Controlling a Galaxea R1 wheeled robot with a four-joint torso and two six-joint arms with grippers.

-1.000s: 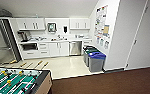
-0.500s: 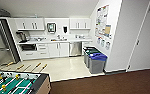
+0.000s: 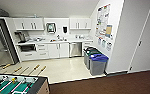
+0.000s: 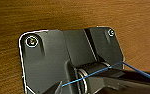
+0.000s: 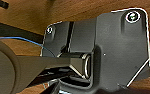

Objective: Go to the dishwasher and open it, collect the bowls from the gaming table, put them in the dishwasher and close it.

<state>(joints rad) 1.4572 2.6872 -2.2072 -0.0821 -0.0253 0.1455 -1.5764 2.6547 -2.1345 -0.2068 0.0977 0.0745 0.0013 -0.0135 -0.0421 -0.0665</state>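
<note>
The dishwasher has a stainless-steel front and stands shut under the white counter at the far wall of the kitchenette, across a pale floor. The bowls are out of view. In the left wrist view my arm's dark plate hangs over brown wood-grain flooring. The right wrist view has the other dark plate over the same brown floor.
A green-field foosball table sits close at the lower left. Two bins, a blue-lidded one and a green-lidded one, stand by the right wall. A steel fridge is at the left. Brown flooring meets the pale floor.
The whole head picture has shifted slightly: the foosball table sits lower in it, so the camera has moved a little toward the kitchenette. Nothing in the room has moved.
</note>
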